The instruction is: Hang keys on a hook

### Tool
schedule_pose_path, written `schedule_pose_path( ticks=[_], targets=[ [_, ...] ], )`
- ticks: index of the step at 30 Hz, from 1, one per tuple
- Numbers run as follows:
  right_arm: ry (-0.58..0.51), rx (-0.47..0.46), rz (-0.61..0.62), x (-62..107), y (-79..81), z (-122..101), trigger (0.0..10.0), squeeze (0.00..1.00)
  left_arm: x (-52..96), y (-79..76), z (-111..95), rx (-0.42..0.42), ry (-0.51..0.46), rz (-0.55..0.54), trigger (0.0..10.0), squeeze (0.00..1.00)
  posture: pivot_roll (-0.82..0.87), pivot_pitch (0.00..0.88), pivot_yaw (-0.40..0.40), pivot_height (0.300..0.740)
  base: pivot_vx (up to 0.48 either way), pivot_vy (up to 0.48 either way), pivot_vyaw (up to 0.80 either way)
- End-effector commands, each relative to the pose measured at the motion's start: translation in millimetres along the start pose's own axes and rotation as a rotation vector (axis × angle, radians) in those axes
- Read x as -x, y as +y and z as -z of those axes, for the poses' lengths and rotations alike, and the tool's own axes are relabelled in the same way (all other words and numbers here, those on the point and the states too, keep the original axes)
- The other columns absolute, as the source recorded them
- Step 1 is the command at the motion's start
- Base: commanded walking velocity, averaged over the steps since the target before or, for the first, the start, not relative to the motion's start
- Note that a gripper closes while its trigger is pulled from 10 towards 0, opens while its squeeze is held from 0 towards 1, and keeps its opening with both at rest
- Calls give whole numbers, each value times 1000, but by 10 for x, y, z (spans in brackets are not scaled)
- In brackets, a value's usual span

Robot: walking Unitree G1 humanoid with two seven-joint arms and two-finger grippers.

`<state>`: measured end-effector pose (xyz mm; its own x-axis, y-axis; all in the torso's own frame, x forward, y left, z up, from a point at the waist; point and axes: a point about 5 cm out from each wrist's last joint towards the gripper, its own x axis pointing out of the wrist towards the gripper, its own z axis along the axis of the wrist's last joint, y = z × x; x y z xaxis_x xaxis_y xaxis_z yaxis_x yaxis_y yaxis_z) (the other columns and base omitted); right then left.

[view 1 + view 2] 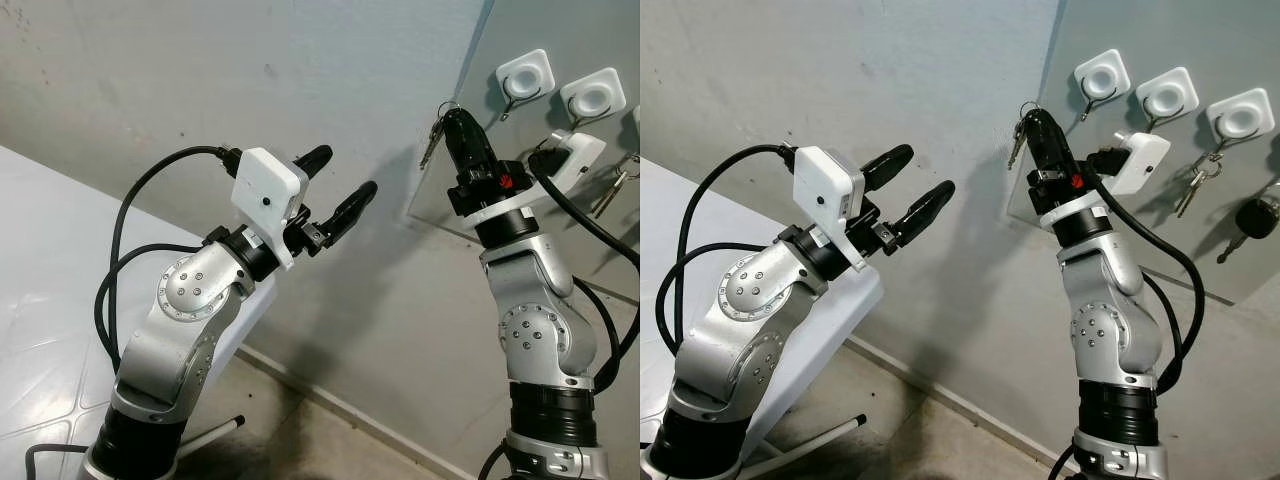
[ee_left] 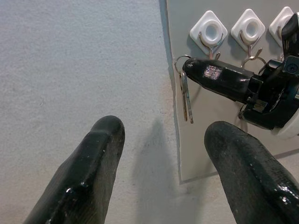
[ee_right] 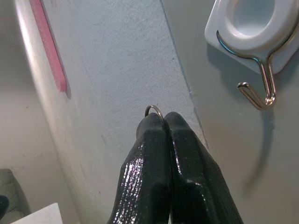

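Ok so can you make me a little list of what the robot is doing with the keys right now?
right gripper: raised by the board's left edge, fingers shut on a key ring
keys: dangle from the fingertips, not on a hook yet
nearest hook: bare, just past the fingertips
board: grey, on the wall, row of white hooks
other keys: hang from the third hook
left gripper: held up in the air, fingers apart, holding nothing

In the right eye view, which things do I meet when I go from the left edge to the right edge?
Left gripper → keys in the right gripper → first hook → second hook → third hook, with hanging keys → black car key.
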<state>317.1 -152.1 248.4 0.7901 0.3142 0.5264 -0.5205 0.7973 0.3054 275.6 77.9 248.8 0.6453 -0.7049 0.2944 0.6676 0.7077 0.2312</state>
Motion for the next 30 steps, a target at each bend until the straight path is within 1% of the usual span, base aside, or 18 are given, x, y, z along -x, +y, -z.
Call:
schedule_pose_path(
  ticks=[1,3,4,6,12,20,23,24,26,30],
  targets=[
    [-29,-6,-18,-19,31,-76,10000,0,-23,-42,-40,-6,-10,33,10000,0,-68,68,-46,732,0,0,0],
    [-32,-18,-18,-24,38,-99,10000,0,-33,-41,-48,-6,-10,36,10000,0,-68,68,-46,732,0,0,0],
    [-5,-44,-3,149,62,-109,10000,0,-126,39,-164,-29,-40,62,10000,0,-80,77,-33,732,0,0,0],
    [9,-50,2,223,75,-107,10000,0,-157,75,-214,-39,-53,67,10000,0,-78,77,-34,732,0,0,0],
    [8,-51,0,214,76,-103,10000,0,-151,80,-212,-38,-53,61,10000,0,-78,77,-34,732,0,0,0],
    [10,-71,2,238,92,-151,10000,0,-163,89,-206,-36,-50,71,10000,0,-80,78,-34,732,0,0,0],
    [-17,-84,15,246,75,-215,10000,0,-169,67,-212,-34,-53,84,10000,0,-86,82,-29,732,0,0,0],
    [-31,-71,18,247,78,-249,10000,0,-170,64,-213,-29,-54,89,10000,0,-92,83,-26,732,0,0,0],
    [-43,-75,27,257,83,-291,10000,0,-179,59,-213,-26,-56,93,10000,0,-101,84,-19,732,0,0,0],
    [-51,-74,37,263,79,-316,10000,0,-193,51,-210,-22,-57,100,10000,0,-105,85,-15,732,0,0,0]
  ],
)
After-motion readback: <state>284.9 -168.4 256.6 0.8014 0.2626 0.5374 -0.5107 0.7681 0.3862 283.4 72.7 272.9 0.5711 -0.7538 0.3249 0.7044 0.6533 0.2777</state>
